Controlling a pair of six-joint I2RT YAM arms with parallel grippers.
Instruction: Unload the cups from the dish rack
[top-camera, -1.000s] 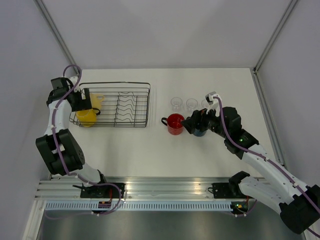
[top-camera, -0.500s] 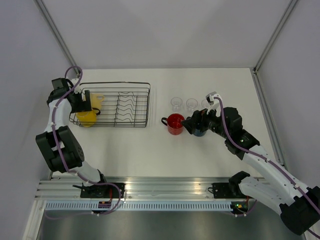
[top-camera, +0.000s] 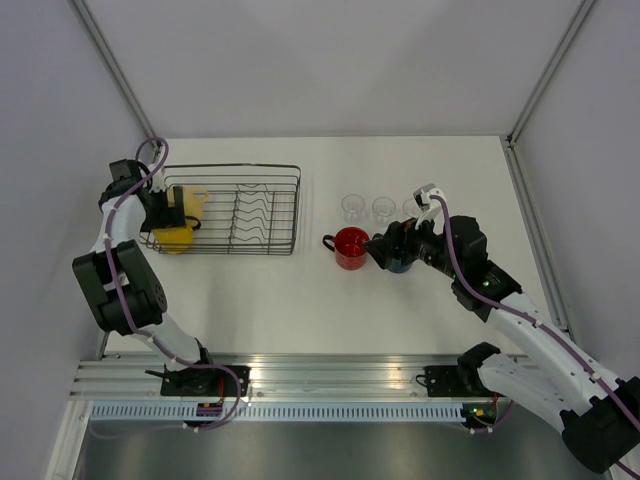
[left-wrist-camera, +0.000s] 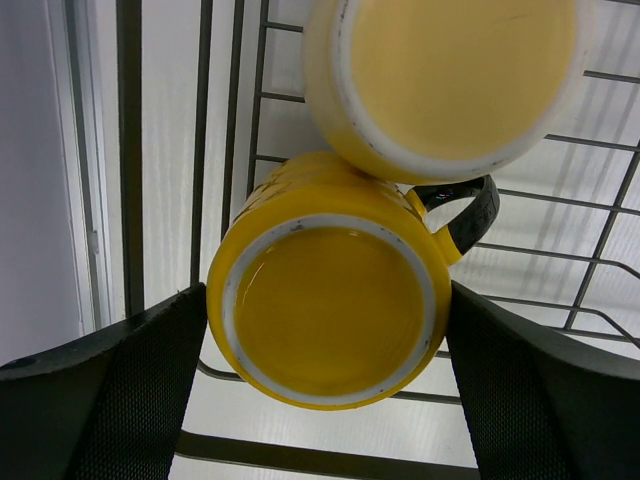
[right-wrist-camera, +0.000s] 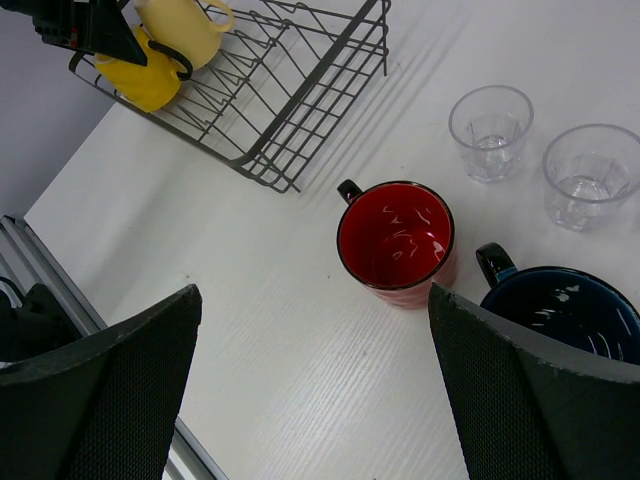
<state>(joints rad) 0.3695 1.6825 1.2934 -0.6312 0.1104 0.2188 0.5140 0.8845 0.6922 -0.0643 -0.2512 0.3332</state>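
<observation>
The black wire dish rack (top-camera: 262, 212) stands at the left. A bright yellow mug (left-wrist-camera: 330, 310) lies in it bottom toward the camera, with a pale yellow mug (left-wrist-camera: 450, 70) touching it. My left gripper (left-wrist-camera: 326, 295) is open, its fingers close on either side of the bright yellow mug. The red mug (right-wrist-camera: 396, 238) and blue mug (right-wrist-camera: 565, 310) stand upright on the table, with two clear tumblers (right-wrist-camera: 490, 130) (right-wrist-camera: 590, 175) behind them. A third tumbler (top-camera: 411, 208) is partly hidden by my right arm. My right gripper (right-wrist-camera: 315, 295) is open and empty above the table near the red mug.
The rack's right half (top-camera: 270, 205) holds only wavy wire dividers. White walls and a metal post stand close to the rack's left side. An aluminium rail (top-camera: 300, 375) runs along the near table edge.
My left arm has shifted slightly at the rack's left end, settling the gripper around the bright yellow mug. The right arm has barely moved. The mugs have not moved.
</observation>
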